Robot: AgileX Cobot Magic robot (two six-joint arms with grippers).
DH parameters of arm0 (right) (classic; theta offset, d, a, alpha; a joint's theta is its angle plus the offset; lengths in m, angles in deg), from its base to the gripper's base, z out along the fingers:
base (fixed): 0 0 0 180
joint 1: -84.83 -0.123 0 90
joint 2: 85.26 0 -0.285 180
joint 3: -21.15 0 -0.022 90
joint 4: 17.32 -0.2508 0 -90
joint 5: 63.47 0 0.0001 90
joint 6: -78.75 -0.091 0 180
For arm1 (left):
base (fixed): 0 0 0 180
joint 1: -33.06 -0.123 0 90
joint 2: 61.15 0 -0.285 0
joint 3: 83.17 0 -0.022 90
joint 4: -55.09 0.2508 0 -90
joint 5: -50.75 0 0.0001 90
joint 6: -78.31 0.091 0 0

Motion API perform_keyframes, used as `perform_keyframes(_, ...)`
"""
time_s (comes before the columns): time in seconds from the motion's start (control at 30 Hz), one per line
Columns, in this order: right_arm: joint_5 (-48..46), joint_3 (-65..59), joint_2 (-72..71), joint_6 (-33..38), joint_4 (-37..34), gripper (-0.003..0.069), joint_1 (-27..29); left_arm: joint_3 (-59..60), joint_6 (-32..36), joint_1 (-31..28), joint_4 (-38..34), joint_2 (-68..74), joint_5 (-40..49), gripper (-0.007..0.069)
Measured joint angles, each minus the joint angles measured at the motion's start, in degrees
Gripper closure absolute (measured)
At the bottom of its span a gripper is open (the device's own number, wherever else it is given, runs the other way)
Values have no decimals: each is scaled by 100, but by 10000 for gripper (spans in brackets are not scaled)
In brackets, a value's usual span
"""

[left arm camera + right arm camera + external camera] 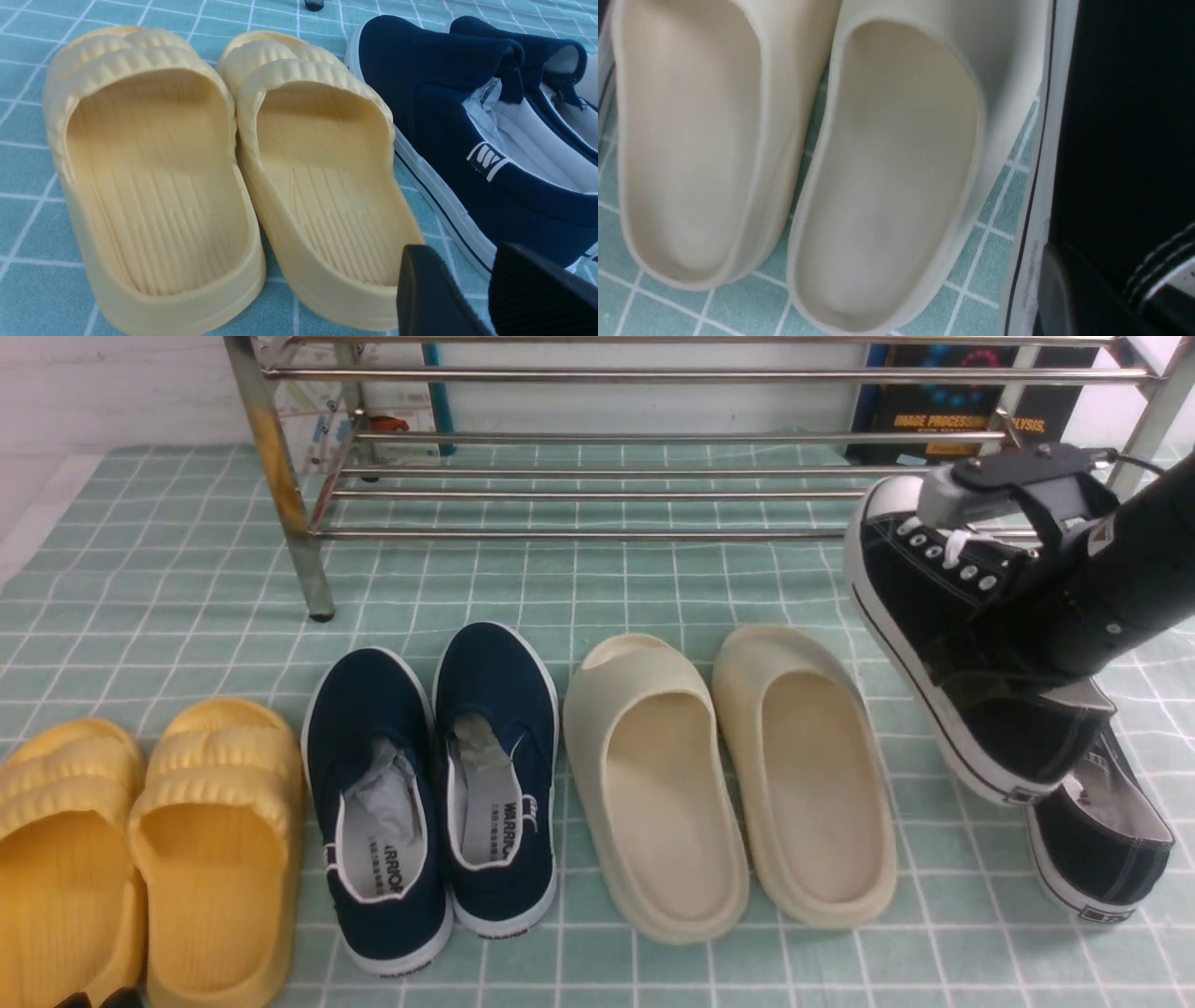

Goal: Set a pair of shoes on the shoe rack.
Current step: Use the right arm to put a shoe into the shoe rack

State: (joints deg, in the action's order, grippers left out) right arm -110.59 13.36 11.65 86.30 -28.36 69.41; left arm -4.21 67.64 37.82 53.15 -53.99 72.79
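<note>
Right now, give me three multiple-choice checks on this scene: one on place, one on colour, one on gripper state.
1. Where is the lifted sneaker?
A. in the air, tilted, toe toward the rack
B. on a rack shelf
C. under the rack

2. What colour is the leftmost pair?
A. navy
B. cream
C. yellow

3. The right gripper is:
A. open and empty
B. shut on the sneaker
C. out of view

Answers:
1 A: the front view shows it raised and tilted on the arm.
2 C: both slides at the far left are yellow.
3 B: the sneaker hangs from it.
</note>
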Motion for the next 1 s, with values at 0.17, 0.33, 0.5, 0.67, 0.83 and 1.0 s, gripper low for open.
perform_keyframes(0.17, 160, 565, 525, 0, 141, 643, 0, 0, 0, 0, 0, 0, 0, 404)
perform_keyframes(0.33, 127, 1571, 1368, 0, 206, 643, 0, 0, 0, 0, 0, 0, 0, 404)
perform_keyframes(0.5, -21, 2576, 2134, -77, 444, 643, 0, 0, 0, 0, 0, 0, 0, 404)
perform_keyframes(0.67, -224, 3554, 2772, -415, 935, 643, 0, 0, 0, 0, 0, 0, 0, 404)
perform_keyframes(0.83, -271, 4199, 3157, -665, 1226, 643, 5, 0, 0, 0, 0, 0, 0, 404)
perform_keyframes(1.0, -284, 4734, 3541, -704, 1266, 643, 114, 0, 0, 0, 0, 0, 0, 404)
